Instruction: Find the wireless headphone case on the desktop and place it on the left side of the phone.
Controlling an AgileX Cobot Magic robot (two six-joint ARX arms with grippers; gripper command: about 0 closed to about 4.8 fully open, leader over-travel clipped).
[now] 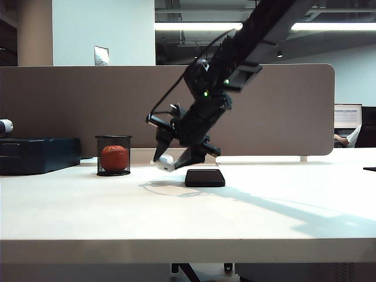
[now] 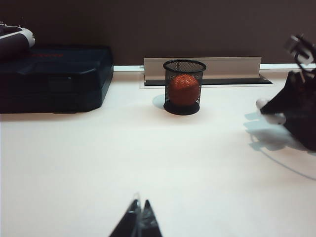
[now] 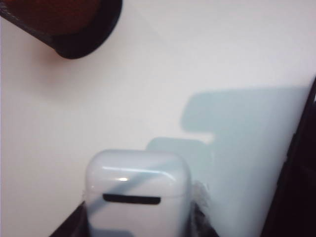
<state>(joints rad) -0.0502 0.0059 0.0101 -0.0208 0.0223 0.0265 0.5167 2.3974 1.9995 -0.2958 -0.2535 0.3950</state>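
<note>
the right hand (image 1: 174,157), clamped on the small glossy white rounded case (image 1: 165,163), should lower it gently onto the off-white tabletop (image 1: 88,205) just left of the flat black phone (image 1: 205,178), while the left hand (image 2: 139,219) rests closed and empty.

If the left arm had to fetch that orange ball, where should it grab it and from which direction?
Judging by its pose, from straight above: the orange ball sits inside an upright black mesh cup whose wall hides its sides. Only its top is reachable through the open rim. The left gripper is shut; the right gripper holds the headphone case.
</note>
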